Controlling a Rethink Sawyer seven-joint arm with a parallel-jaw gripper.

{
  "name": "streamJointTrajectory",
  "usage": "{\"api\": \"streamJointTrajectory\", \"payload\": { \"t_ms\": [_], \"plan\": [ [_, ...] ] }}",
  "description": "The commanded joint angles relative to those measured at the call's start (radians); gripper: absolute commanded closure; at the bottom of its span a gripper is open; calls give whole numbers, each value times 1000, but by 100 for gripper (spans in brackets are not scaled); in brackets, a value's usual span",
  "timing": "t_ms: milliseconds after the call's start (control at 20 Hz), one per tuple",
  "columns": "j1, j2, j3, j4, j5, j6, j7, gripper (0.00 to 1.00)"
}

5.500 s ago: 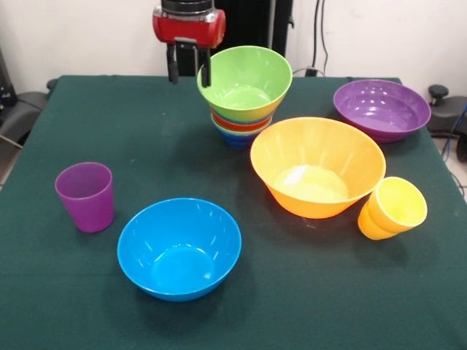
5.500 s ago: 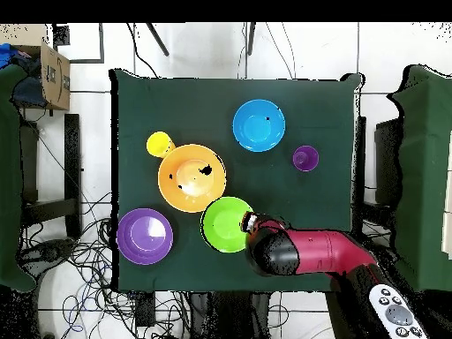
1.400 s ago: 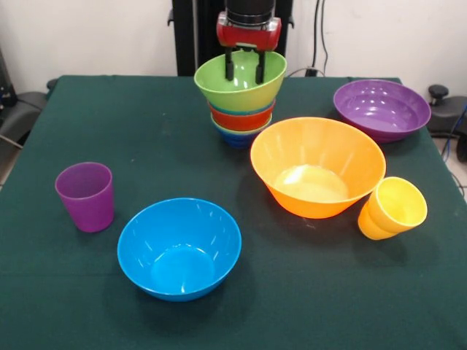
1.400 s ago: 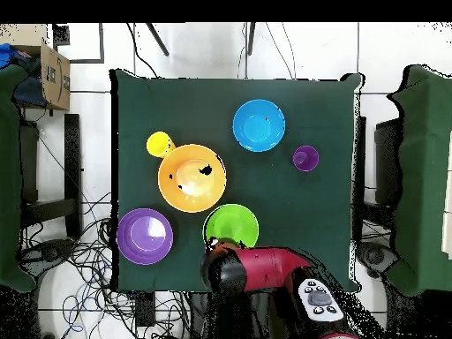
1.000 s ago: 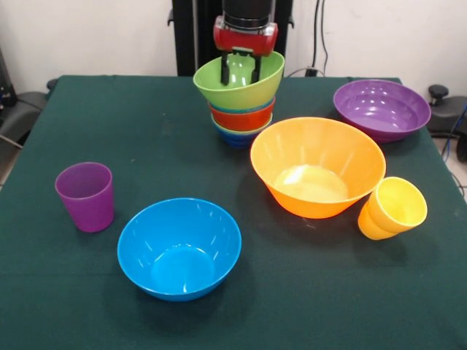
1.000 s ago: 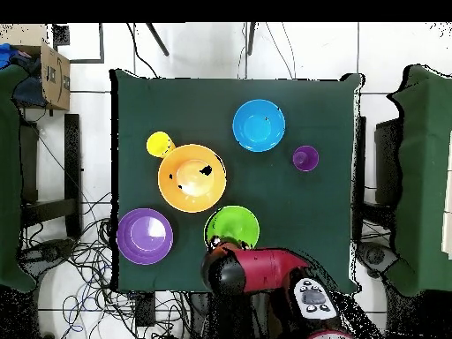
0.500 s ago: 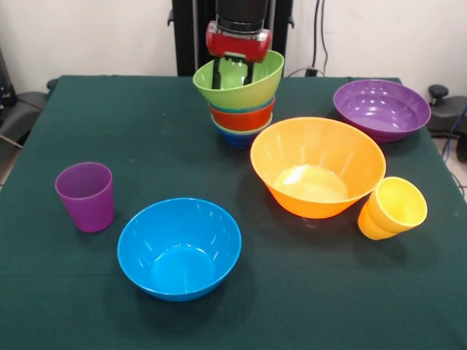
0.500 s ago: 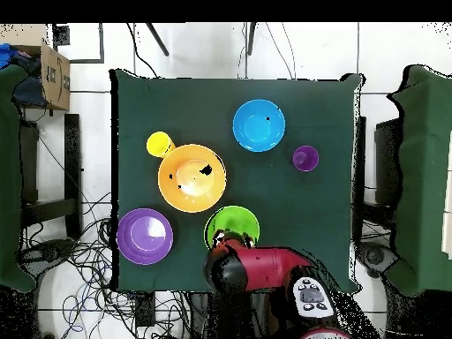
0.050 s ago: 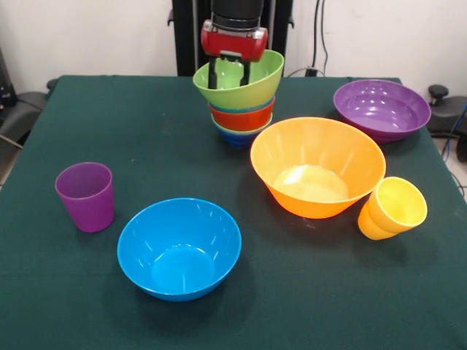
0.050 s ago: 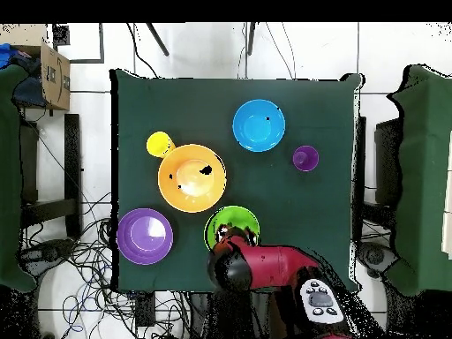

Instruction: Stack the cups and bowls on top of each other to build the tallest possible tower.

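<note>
The tower (image 9: 241, 109) stands at the far middle: a large green bowl (image 9: 255, 89) tilted on top of a red-orange bowl (image 9: 243, 117) and blue ones beneath. My gripper (image 9: 229, 82) hangs open with both fingers dipped inside the green bowl, near its middle. In the overhead view the arm covers part of the green bowl (image 10: 235, 221). Loose on the cloth are an orange bowl (image 9: 317, 168), a blue bowl (image 9: 179, 248), a wide purple bowl (image 9: 381, 109), a purple cup (image 9: 86, 197) and a yellow cup (image 9: 392, 208) that leans beside the orange bowl.
The dark green table (image 9: 131, 131) has bare cloth at the far left and along the near edge. Cables and a dark stand sit behind it. From above, the orange bowl (image 10: 192, 177) lies close to the tower, with the purple bowl (image 10: 145, 236) beside it.
My gripper came from left of the tower to inside the green bowl, then slid left in it. The green bowl went from facing the camera to tilting left.
</note>
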Motion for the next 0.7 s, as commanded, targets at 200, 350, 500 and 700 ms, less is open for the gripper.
{"api": "streamJointTrajectory", "payload": {
  "t_ms": [200,350,500,700],
  "plan": [
    [-21,-35,128,-16,51,4,109,0],
    [-33,-57,146,-2,60,29,100,0],
    [-49,-83,172,20,73,53,98,0],
    [-51,-87,187,28,82,48,104,0]
  ]
}}
